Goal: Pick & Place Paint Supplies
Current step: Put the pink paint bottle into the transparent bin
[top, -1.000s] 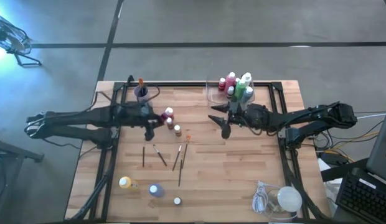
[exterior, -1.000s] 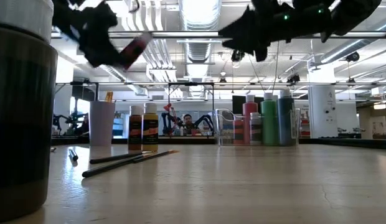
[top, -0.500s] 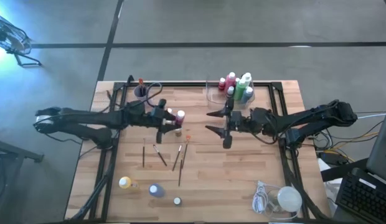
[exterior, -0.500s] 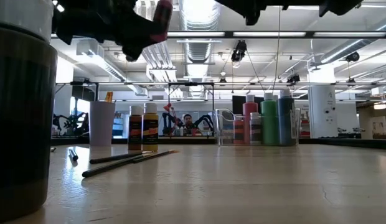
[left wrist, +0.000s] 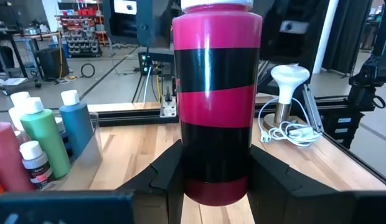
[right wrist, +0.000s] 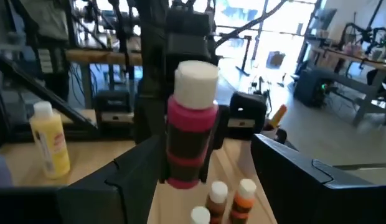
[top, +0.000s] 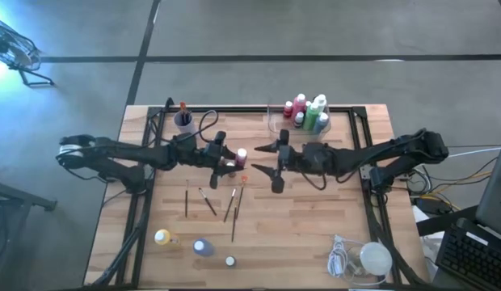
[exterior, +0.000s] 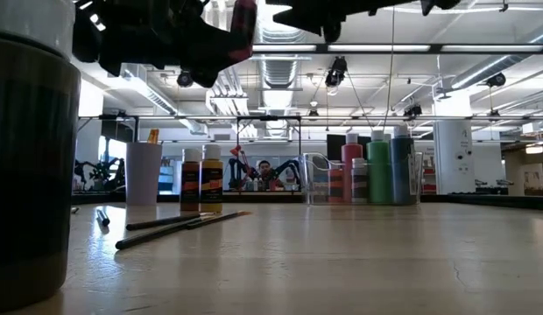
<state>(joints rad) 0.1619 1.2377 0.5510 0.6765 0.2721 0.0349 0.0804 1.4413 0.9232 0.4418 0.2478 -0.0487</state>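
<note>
My left gripper (top: 232, 156) was clamped around a pink bottle (left wrist: 216, 93) with a pale cap and dark label, held up off the table (top: 315, 218) above its middle, near the two small bottles (top: 231, 167) standing there. My right gripper (top: 271, 162) faced it from just beside, fingers spread wide and holding nothing. Behind it, other bottles (top: 309, 114) stood in the clear tray (top: 276, 120), and paintbrushes (top: 210, 200) lay loose on the wood.

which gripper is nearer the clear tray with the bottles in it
Right. The right gripper, open, hangs just in front of the clear tray; the left gripper, shut on a pink bottle, is farther toward mid-table.
</note>
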